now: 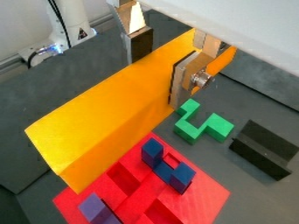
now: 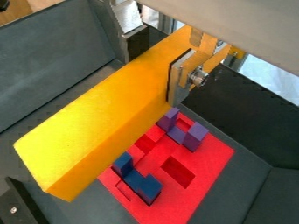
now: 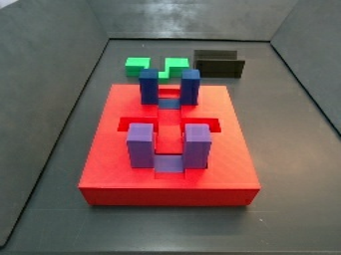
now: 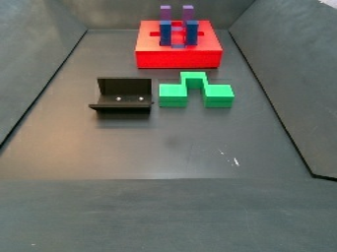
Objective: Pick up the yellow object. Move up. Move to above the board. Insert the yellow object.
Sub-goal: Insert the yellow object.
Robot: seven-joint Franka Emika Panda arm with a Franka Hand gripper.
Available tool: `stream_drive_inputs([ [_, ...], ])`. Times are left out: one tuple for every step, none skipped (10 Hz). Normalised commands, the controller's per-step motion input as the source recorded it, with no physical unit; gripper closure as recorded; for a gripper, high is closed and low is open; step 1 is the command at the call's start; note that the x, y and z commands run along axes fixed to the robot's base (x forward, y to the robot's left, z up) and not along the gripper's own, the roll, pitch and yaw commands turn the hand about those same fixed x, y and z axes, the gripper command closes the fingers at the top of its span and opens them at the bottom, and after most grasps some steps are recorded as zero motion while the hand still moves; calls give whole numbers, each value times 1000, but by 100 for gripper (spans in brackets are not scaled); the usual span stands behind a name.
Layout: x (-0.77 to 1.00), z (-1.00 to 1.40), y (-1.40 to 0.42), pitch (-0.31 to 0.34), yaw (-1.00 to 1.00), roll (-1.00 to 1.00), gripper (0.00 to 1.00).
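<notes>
My gripper (image 1: 162,68) is shut on the yellow object (image 1: 117,114), a long yellow-orange bar, with a silver finger and its dark pad on each long side; both wrist views show this (image 2: 159,59). The bar (image 2: 105,131) hangs in the air, clear of everything. The board (image 1: 198,201), a red slab with upright blue and purple blocks, lies below and to the right of the bar in both wrist views (image 2: 198,166). Both side views show the board (image 3: 226,169) (image 4: 152,54), but neither shows the gripper or the bar.
A green notched block (image 1: 198,122) (image 3: 154,68) (image 4: 191,92) lies on the dark floor beside the board. The black fixture (image 1: 263,147) (image 3: 220,63) (image 4: 125,95) stands next to it. Grey walls enclose the floor.
</notes>
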Motion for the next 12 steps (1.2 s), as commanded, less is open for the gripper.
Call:
stream_drive_inputs([
  [857,-280,-74,0,0,3,100],
  [640,-389,-120,-20,0,23,100],
  [586,-460,-134,-26,0,34,100],
  [691,-597,-206,0,0,120,100],
  [709,-643,-246,20,-29,206,100],
  [797,-614,-146,50,-14,223,100],
  [723,-609,-143,44,0,269,100],
  [754,-571,-34,63,0,227,100],
  [580,-491,-66,64,0,204,100],
  [449,-423,-83,57,0,173,100],
  [569,-371,-37,30,0,156,100],
  [666,-423,-51,13,0,194,100],
])
